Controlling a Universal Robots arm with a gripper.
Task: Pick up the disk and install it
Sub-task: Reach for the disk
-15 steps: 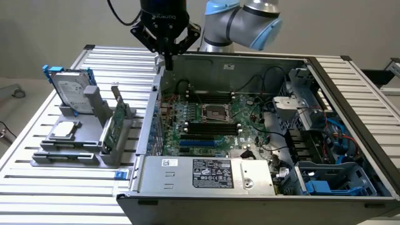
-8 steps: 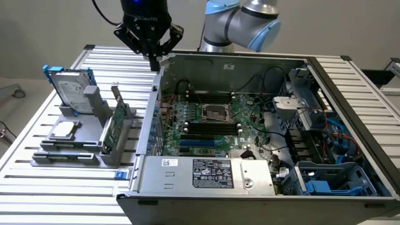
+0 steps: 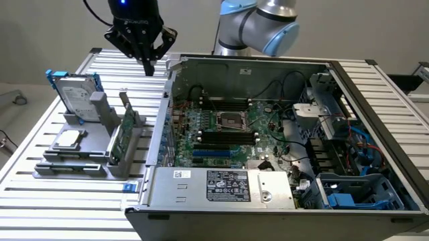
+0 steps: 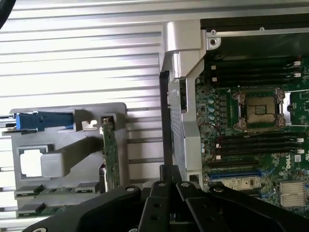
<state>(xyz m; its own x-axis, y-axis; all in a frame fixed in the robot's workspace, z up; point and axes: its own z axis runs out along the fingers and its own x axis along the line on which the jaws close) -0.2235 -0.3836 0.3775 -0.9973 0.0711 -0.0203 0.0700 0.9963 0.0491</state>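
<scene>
The disk (image 3: pixel 76 97) stands upright in a grey holder (image 3: pixel 74 168) at the exterior view's left, a silver drive with a white label and blue rails. From the wrist view its blue top edge (image 4: pixel 42 121) shows across the holder (image 4: pixel 67 145). My black gripper (image 3: pixel 148 66) hangs above the slatted table, between the disk and the case's back corner, well above and apart from the disk. Its fingers (image 4: pixel 163 186) are pressed together with nothing between them.
An open computer case (image 3: pixel 154 150) with its motherboard (image 3: pixel 228 130) takes up the middle and right, with blue drive-bay parts (image 3: pixel 348 198) at its front right. The holder also carries a green circuit card (image 3: pixel 122 133) and a small silver chip (image 3: pixel 69 140). The slatted table (image 3: pixel 120 65) lies beneath.
</scene>
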